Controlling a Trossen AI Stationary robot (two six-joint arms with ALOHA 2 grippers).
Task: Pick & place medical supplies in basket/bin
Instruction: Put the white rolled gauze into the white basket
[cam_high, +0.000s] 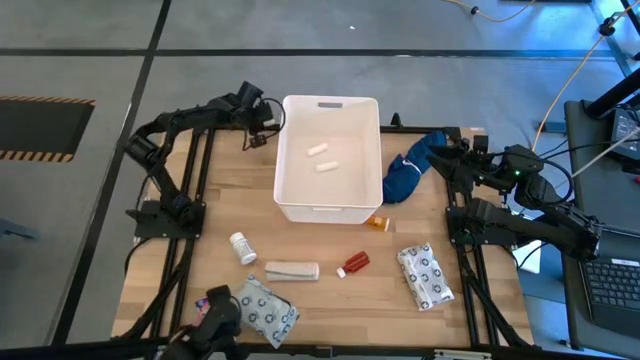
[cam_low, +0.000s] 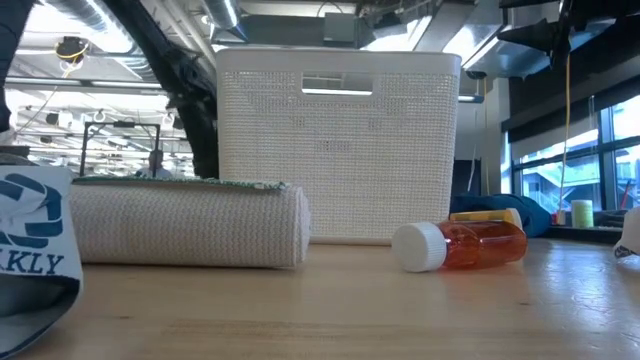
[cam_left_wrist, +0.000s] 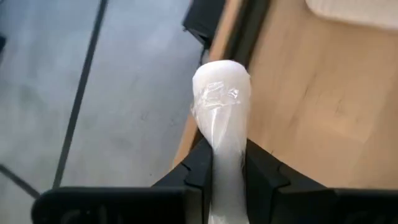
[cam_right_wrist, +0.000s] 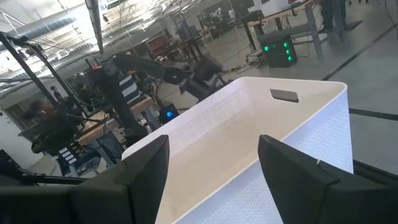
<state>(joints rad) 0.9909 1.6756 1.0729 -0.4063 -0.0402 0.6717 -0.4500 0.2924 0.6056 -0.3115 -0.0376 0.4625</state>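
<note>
The white bin (cam_high: 330, 200) stands mid-table with two small white tubes (cam_high: 321, 158) lying inside. Just off its far left corner, my left gripper (cam_high: 258, 135) is shut on a small white tube wrapped in clear film (cam_left_wrist: 221, 93). On the near table lie a white pill bottle (cam_high: 243, 248), a beige bandage roll (cam_high: 292, 270), a red vial (cam_high: 354, 264), an orange vial (cam_high: 377, 222) and two dotted packets (cam_high: 268, 308) (cam_high: 425, 275). My right gripper (cam_right_wrist: 214, 162) waits open at the bin's right, beside the blue cloth (cam_high: 408, 172). My left gripper pinches the wrapped tube's narrower lower part (cam_left_wrist: 227, 155) between its two fingers (cam_left_wrist: 198, 168). The tube lies along the fingers, and its rounded free end (cam_left_wrist: 221, 74) sticks out past their tips. It is lifted clear, above the table's far edge.
The bin's tall walls (cam_low: 338, 140) rise well above the items. In the low view the bandage roll (cam_low: 190, 222) and orange vial (cam_low: 465, 243) lie before it. The table's far edge and frame rail (cam_left_wrist: 230, 37) run under my left gripper.
</note>
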